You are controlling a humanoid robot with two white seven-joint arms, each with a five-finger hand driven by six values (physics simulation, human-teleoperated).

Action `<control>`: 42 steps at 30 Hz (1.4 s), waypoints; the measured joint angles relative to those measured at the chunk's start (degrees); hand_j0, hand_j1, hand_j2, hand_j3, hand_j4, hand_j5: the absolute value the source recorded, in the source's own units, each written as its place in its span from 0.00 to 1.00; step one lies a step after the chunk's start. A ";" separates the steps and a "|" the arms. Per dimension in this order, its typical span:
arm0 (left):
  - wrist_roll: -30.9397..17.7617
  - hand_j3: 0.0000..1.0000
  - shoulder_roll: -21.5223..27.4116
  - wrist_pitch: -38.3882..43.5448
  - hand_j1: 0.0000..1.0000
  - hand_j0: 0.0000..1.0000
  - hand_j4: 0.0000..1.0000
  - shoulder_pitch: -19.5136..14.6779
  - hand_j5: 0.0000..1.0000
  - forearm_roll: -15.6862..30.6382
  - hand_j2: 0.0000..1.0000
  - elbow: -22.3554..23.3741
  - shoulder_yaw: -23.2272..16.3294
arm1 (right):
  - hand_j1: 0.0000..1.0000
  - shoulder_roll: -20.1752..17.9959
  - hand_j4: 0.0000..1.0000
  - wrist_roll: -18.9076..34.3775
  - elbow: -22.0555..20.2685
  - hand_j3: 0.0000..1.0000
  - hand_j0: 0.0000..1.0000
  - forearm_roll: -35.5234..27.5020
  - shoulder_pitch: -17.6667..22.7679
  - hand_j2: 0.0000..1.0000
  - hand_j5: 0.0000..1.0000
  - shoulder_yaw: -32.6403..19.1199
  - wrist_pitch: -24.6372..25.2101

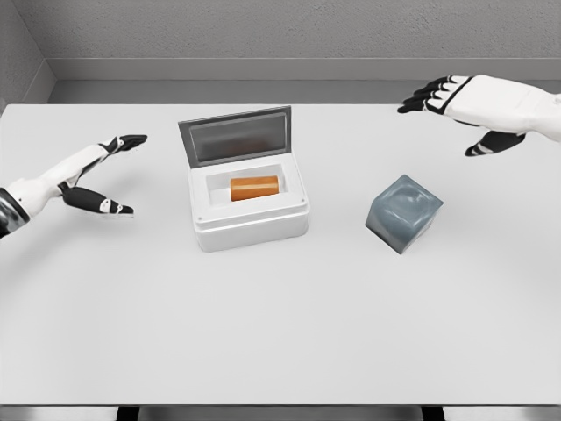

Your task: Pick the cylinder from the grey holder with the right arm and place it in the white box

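An orange cylinder [254, 188] lies on its side inside the white box [250, 226], whose grey lid [235, 136] stands open at the back. The grey holder [404, 212], a translucent cube, sits tilted to the right of the box with nothing showing in it. My right hand [447, 110] hovers above the table's far right, fingers spread and holding nothing, well away from the holder. Over the table's left side my left hand [110, 171] is held open, fingers apart.
The white table [280, 333] spreads wide in front of the box and holder. A grey wall runs behind the table's far edge.
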 measured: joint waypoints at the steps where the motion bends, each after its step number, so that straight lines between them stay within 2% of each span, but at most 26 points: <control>1: 0.02 1.00 -0.19 0.01 1.00 1.00 1.00 -0.37 1.00 0.12 1.00 -0.02 0.01 | 1.00 -0.13 1.00 0.00 0.01 1.00 1.00 0.00 0.09 1.00 1.00 0.13 -0.01; 4: 0.01 1.00 -2.10 0.01 1.00 1.00 1.00 -2.74 1.00 0.79 1.00 -0.17 0.10 | 1.00 -0.87 1.00 0.00 0.08 1.00 1.00 0.07 0.18 1.00 1.00 0.34 0.00; 8: -0.22 1.00 -5.41 0.00 1.00 1.00 1.00 -4.24 1.00 2.63 1.00 -0.18 0.16 | 1.00 -1.74 1.00 0.00 0.16 1.00 1.00 0.23 0.35 1.00 1.00 0.54 0.01; 17: -3.51 1.00 -9.84 -0.01 1.00 1.00 1.00 -5.38 1.00 3.50 1.00 -1.04 0.43 | 1.00 -2.25 1.00 0.00 0.18 1.00 1.00 0.37 1.41 1.00 1.00 0.63 0.00; 24: -5.65 1.00 -8.63 -0.02 1.00 1.00 1.00 -4.94 1.00 4.39 1.00 -3.68 0.51 | 1.00 -2.88 1.00 0.00 -0.01 1.00 1.00 0.38 1.06 1.00 1.00 0.62 0.01; 36: -6.08 1.00 -0.76 -0.02 1.00 1.00 1.00 -2.91 1.00 8.26 1.00 -10.66 0.35 | 1.00 -2.85 1.00 0.00 -0.37 1.00 1.00 0.39 1.14 1.00 1.00 0.63 0.00; 39: -6.03 1.00 0.09 -0.04 1.00 1.00 1.00 -0.19 1.00 8.45 1.00 -9.18 0.21 | 1.00 -2.87 1.00 0.00 -0.44 1.00 1.00 0.39 1.14 1.00 1.00 0.63 0.00; 42: -5.95 1.00 0.40 -0.02 1.00 1.00 1.00 -0.02 1.00 8.50 1.00 -5.87 0.15 | 1.00 -2.91 1.00 0.00 -0.59 1.00 1.00 0.41 1.32 1.00 1.00 0.63 0.00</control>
